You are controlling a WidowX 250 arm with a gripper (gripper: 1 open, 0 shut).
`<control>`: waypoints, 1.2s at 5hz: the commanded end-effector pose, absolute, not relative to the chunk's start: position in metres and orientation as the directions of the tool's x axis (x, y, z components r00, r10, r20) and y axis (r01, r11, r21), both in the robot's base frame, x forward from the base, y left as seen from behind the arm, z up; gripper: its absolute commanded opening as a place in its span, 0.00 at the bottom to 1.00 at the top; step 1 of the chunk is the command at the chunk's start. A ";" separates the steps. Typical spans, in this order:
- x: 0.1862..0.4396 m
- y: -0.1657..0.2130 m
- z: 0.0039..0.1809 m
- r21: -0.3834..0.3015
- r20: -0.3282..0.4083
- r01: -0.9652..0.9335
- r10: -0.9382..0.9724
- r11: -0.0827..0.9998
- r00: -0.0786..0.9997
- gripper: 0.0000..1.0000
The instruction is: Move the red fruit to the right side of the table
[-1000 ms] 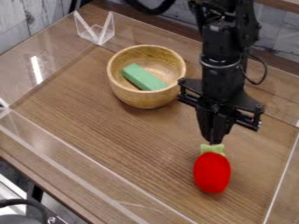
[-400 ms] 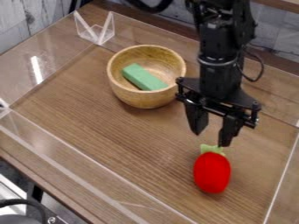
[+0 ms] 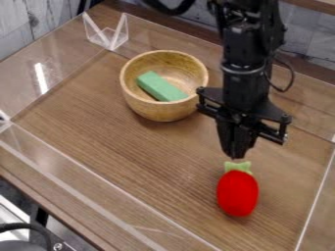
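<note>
The red fruit (image 3: 237, 192) lies on the table (image 3: 118, 157), to the right of the bowl (image 3: 165, 84). The pincer (image 3: 241, 151) hangs just above its leafy top, fingers nearly together, holding nothing. Lift straight up, so the fruit does not roll.

Soft even light, faint glare on glossy table (image 3: 92, 147), slightly grainy.

The pincer (image 3: 240, 155) stops just above the red fruit's (image 3: 238, 194) leafy top.
</note>
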State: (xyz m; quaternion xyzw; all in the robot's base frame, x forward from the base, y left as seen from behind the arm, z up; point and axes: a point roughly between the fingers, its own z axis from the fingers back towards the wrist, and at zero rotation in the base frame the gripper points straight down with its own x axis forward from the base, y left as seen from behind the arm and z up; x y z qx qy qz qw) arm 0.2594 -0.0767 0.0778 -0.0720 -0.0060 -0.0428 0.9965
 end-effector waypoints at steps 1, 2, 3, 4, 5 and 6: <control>0.269 -0.076 0.089 -0.154 0.057 0.081 -0.073 0.985 0.996 1.00; 0.269 -0.075 0.087 -0.153 0.052 0.076 -0.069 0.985 0.996 0.00; 0.270 -0.074 0.085 -0.152 0.048 0.073 -0.066 0.986 0.997 0.00; 0.271 -0.073 0.086 -0.153 0.044 0.071 -0.065 0.986 0.997 1.00; 0.268 -0.072 0.081 -0.149 0.018 0.061 -0.059 0.987 0.998 1.00; 0.265 -0.067 0.081 -0.146 0.010 0.046 -0.045 0.988 0.999 1.00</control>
